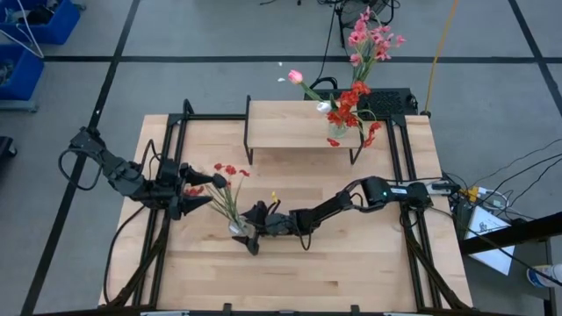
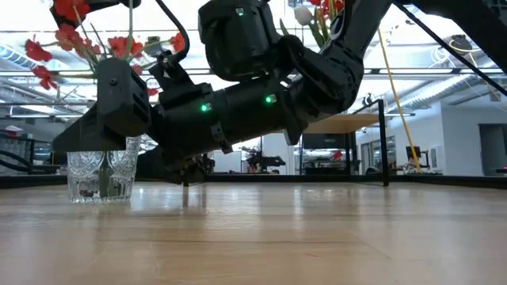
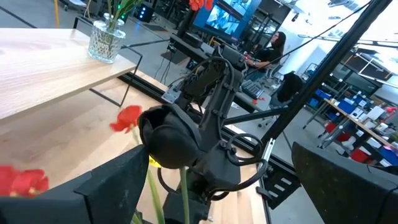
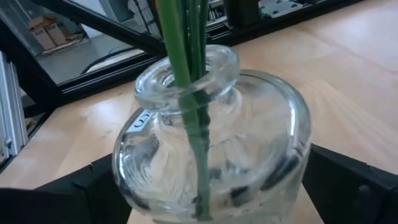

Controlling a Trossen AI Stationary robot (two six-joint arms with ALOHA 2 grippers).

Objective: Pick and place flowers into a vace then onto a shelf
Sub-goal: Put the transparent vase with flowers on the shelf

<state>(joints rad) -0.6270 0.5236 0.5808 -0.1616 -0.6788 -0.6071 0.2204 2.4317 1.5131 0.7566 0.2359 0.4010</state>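
Observation:
A clear glass vase (image 4: 211, 143) stands on the table (image 1: 351, 263) with its base on the wood. It holds green stems (image 4: 186, 56) with red blossoms (image 1: 230, 169). My right gripper (image 1: 245, 229) reaches in level from the table's right. It is open, with one finger on each side of the vase's belly. My left gripper (image 1: 209, 191) hangs open above the table, left of the blossoms, with some blossoms and stems between its fingers. The shelf (image 1: 290, 132) stands at the far middle. My right gripper's fingers (image 4: 348, 186) stand close against the two sides of the vase's belly (image 4: 292, 155), coming in level from the table's right. I cannot tell whether they touch the glass. The vase stands upright on the table.
A second glass vase (image 3: 106, 40) with red and pink flowers (image 1: 356, 96) stands on the shelf's right end. A pink bud (image 1: 295, 76) shows beyond the shelf's far edge. Black frame rails (image 1: 171, 149) run along both table sides. Bare wood lies toward the near edge.

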